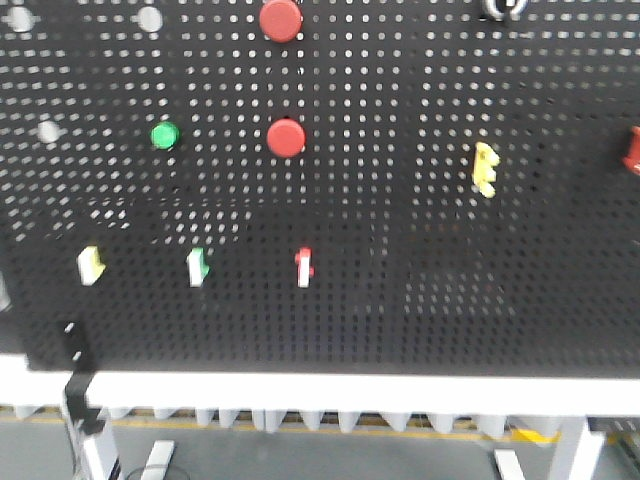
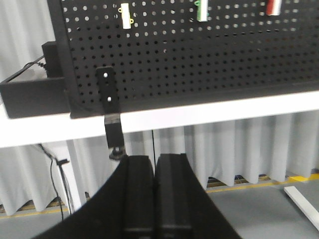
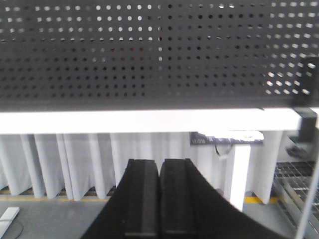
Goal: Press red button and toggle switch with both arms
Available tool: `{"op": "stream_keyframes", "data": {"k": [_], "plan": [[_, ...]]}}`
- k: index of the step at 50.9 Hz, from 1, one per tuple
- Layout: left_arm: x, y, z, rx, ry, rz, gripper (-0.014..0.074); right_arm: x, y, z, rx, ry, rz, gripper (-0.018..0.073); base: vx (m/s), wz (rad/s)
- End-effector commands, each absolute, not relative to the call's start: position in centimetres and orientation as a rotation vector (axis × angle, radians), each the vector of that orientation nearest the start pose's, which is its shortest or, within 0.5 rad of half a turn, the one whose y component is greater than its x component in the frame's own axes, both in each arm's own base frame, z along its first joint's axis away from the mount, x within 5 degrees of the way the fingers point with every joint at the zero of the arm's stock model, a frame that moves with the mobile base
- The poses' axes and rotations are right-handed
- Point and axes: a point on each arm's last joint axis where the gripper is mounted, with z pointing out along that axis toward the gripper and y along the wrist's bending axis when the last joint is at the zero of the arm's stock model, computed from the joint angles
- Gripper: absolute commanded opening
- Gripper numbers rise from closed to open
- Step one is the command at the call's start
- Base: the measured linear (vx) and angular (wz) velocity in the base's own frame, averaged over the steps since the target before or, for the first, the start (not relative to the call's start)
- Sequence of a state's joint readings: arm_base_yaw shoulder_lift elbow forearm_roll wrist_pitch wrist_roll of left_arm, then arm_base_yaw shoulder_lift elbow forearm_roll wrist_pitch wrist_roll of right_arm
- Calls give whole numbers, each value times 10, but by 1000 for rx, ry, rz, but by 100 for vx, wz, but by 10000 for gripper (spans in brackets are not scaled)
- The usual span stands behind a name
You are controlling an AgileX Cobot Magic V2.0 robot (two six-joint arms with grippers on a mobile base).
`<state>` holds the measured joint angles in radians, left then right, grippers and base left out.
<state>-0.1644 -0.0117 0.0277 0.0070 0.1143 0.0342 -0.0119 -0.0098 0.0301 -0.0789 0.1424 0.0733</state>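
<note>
Round, glossy red button [image 1: 286, 138] midway up the matte black perforated pegboard [image 1: 420, 300], blocky red-white toggle switch [image 1: 304, 267] just below. Under the white table edge [image 1: 350, 388], before pleated white curtain [image 2: 224, 149]: left gripper [image 2: 155, 164], right gripper [image 3: 159, 167], fingers pressed together, empty.

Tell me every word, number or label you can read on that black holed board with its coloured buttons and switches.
No readable text in any view.
The black perforated board: no print visible.
The upper round red button, lower round red button, round green button and red-and-white toggle switch: no legible marks; the front view is blurred.
The black left gripper and black right gripper: no lettering shows.
</note>
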Motion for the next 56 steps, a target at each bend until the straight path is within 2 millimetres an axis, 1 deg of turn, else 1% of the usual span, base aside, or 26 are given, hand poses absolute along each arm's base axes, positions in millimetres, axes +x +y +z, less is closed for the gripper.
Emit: {"op": "stream_keyframes", "data": {"k": [1, 25, 56], "plan": [[56, -9, 190, 153, 1549, -103, 1, 56, -2, 195, -2, 1563, -40, -3, 36, -1], [56, -9, 190, 153, 1549, -103, 1, 56, -2, 195, -2, 1563, -40, -3, 28, 0], [56, -9, 190, 153, 1549, -102, 1, 56, -2, 195, -2, 1563, -40, -3, 4, -2]]}}
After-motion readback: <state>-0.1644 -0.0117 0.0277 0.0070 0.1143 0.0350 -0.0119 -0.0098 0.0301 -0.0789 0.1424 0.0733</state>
